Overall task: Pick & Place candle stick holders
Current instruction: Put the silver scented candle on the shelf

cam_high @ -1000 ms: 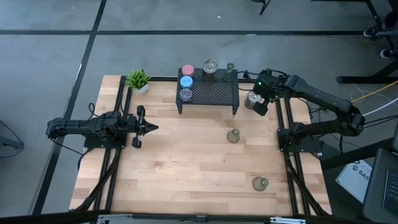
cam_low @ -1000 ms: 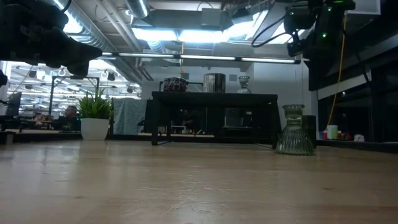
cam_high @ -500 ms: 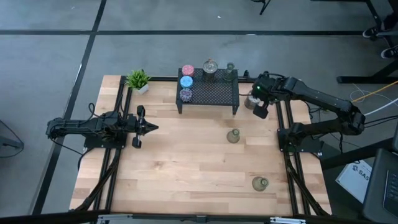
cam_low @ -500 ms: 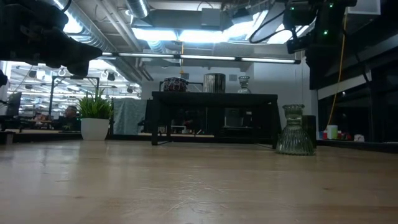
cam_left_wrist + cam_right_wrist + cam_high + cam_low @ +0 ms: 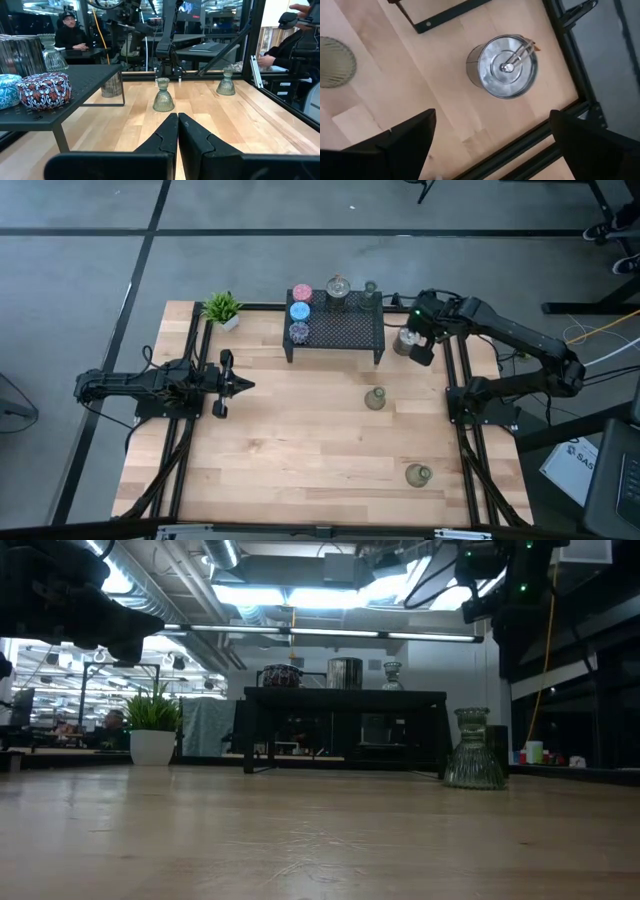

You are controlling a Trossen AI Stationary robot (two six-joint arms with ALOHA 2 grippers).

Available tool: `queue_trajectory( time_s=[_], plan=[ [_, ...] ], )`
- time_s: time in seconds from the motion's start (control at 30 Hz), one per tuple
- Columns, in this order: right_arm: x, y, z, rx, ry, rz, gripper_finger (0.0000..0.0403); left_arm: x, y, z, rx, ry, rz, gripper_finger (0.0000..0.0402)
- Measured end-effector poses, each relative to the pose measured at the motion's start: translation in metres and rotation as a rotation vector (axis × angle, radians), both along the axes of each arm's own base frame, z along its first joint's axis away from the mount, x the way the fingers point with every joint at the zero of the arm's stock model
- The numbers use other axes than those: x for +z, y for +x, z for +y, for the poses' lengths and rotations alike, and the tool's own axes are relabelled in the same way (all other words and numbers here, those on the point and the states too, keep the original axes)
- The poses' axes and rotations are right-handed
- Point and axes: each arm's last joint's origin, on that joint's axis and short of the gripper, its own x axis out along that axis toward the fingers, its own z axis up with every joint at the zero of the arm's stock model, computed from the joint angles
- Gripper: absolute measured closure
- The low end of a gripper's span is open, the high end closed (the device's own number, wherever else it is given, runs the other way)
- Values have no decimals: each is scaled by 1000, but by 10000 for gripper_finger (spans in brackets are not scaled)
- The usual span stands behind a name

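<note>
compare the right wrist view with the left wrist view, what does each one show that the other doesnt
Only the right wrist view shows the silver holder's lidded top from straight above, between the open right gripper's fingers. Only the left wrist view shows the black mesh rack carrying the light blue and speckled holders, the shut left gripper, a second olive glass holder, and people beyond. Both show the silver holder beside the rack, one olive glass holder, and the wooden table.

Wooden table (image 5: 300, 450): rack (image 5: 340, 330), plant (image 5: 222, 308), holders (image 5: 375, 399)
</note>
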Motion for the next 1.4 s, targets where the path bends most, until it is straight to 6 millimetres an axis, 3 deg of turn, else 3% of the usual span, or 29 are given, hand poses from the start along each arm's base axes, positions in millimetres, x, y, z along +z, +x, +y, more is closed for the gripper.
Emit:
queue_trajectory(
  time_s=[0.9,1.2,1.4],
  plan=[
    [-1,2,-15,-169,-64,-53,3,0,0,0,0,0,0,393],
    [15,6,-28,-306,-18,-161,3,0,0,0,0,0,0,394],
    [14,10,-43,-450,13,-181,3,0,0,0,0,0,0,395]
  ],
)
